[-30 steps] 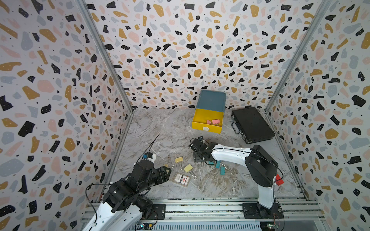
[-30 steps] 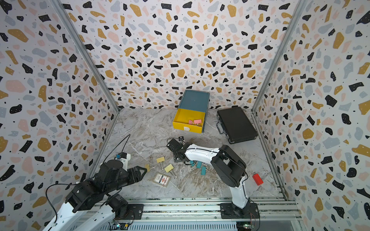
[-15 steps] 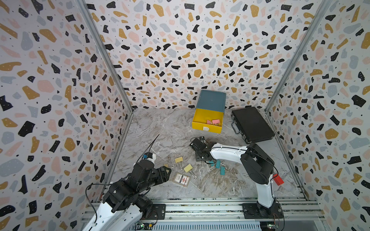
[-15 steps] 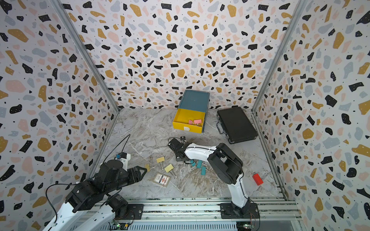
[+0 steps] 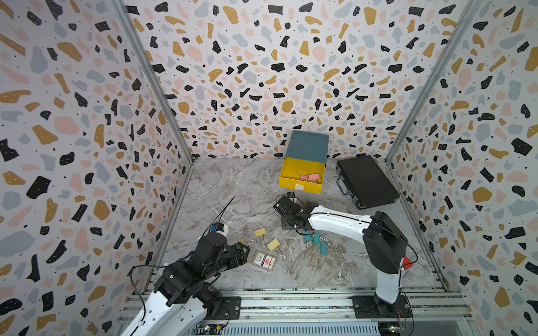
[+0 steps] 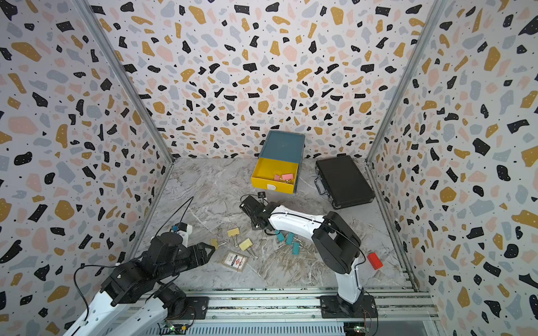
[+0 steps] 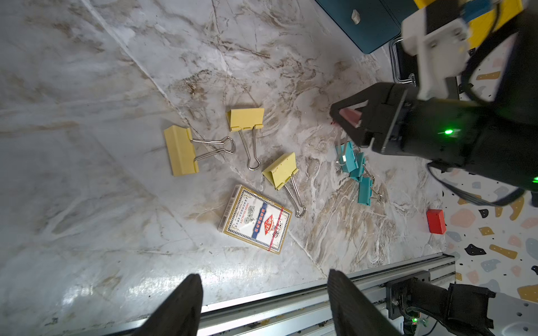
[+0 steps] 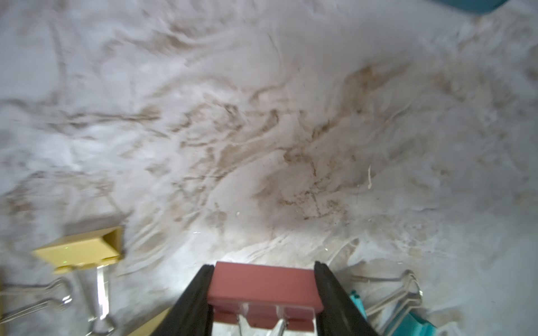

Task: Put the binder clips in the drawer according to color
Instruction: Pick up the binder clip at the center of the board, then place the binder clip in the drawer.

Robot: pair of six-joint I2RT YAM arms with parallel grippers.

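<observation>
On my right wrist feed the right arm's fingers (image 8: 193,302) are clamped on the two ends of a pink fold-back binder clip (image 8: 263,286), its silver wire handles pointing back toward the camera; it has cleared the grey marbled worktop (image 5: 233,186). In both top views that arm reaches across the worktop, its black wrist between the open drawer and the loose clips. The small teal-blue chest of drawers (image 5: 305,145) stands against the back wall with its yellow top drawer (image 5: 286,183) pulled out, and two more pink clips (image 5: 310,177) lie inside it, toward its right-hand side. Three pale yellow clips (image 7: 180,151) (image 7: 246,117) (image 7: 281,170) lie spread on the worktop, and three teal clips (image 7: 348,157) (image 7: 365,190) sit bunched together just beside the right arm. A printed card pack (image 7: 256,219) lies flat near the yellow ones, a red block (image 7: 435,221) sits by the right-hand wall, and a flat black briefcase (image 5: 366,180) lies beside the chest. The left arm's fingers (image 7: 180,308) stand apart with nothing between them, near the front rail.
</observation>
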